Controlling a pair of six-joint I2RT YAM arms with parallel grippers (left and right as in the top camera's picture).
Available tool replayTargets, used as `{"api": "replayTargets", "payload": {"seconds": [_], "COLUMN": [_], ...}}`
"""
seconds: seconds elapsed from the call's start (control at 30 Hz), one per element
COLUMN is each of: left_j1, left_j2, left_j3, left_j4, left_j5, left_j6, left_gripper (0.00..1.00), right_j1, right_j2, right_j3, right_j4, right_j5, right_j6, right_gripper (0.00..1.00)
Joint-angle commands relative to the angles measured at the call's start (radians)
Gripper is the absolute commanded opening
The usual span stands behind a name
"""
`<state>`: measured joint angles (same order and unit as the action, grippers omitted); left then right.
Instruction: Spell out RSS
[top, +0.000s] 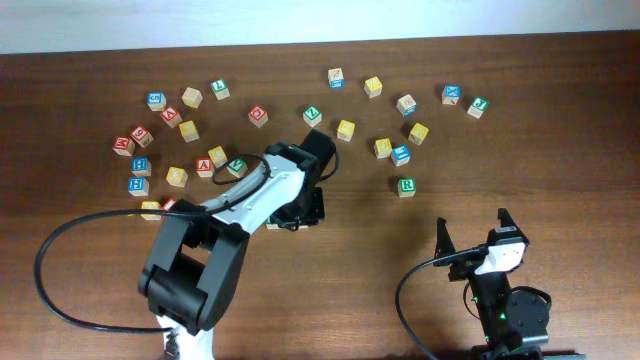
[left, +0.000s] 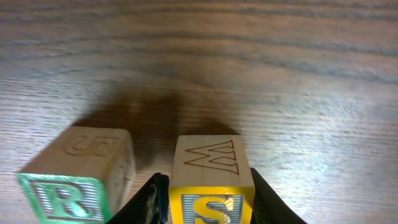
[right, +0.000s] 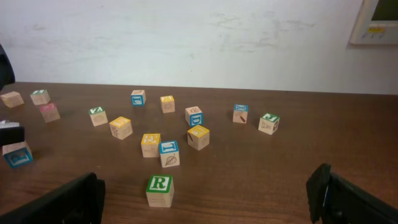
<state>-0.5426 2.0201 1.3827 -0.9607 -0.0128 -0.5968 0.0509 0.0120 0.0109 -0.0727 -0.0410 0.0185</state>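
Observation:
My left gripper (left: 208, 208) is shut on a yellow-framed S cube (left: 210, 165), held at table level. A green-framed R cube (left: 68, 186) stands just left of it, a small gap apart. In the overhead view the left gripper (top: 298, 212) hides both cubes. Another green R cube (top: 406, 186) stands alone right of centre; it also shows in the right wrist view (right: 160, 190). My right gripper (top: 470, 232) is open and empty, near the front edge, short of that R cube. I cannot tell which loose yellow cube is the second S.
Several letter cubes lie scattered across the far half of the table, among them yellow ones (top: 345, 129) (top: 418, 133) (top: 177, 176) and a blue one (top: 401, 154). A black cable (top: 60, 250) loops at the left front. A white wall (right: 199, 37) backs the table.

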Motion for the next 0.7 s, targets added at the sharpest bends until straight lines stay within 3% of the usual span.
{"api": "replayTargets", "payload": {"seconds": [0.0,0.3,0.4,0.67], "left_j1": [0.035,0.035,0.035,0.035], "left_j2": [0.009,0.009,0.009,0.008], "left_j3": [-0.008,-0.008,-0.002,0.153], "left_j4": [0.009,0.028,0.024,-0.085], "left_j5": [-0.021,-0.006,-0.006,-0.005], "left_j6": [0.029,0.075,0.075,0.075], "left_gripper": [0.33,0.34,0.46,0.48], "right_j1": [-0.006,-0.006,-0.006,-0.006], "right_j2": [-0.006,-0.006,-0.006,-0.006], "right_j3": [-0.005,-0.005,-0.005,-0.005], "right_j4": [-0.006,-0.006,-0.006,-0.006], "right_j5": [0.008,0.008,0.008,0.008], "right_j6": [-0.004,-0.003,-0.004,-0.004], "right_gripper": [0.98,0.98,0.98,0.98]}}
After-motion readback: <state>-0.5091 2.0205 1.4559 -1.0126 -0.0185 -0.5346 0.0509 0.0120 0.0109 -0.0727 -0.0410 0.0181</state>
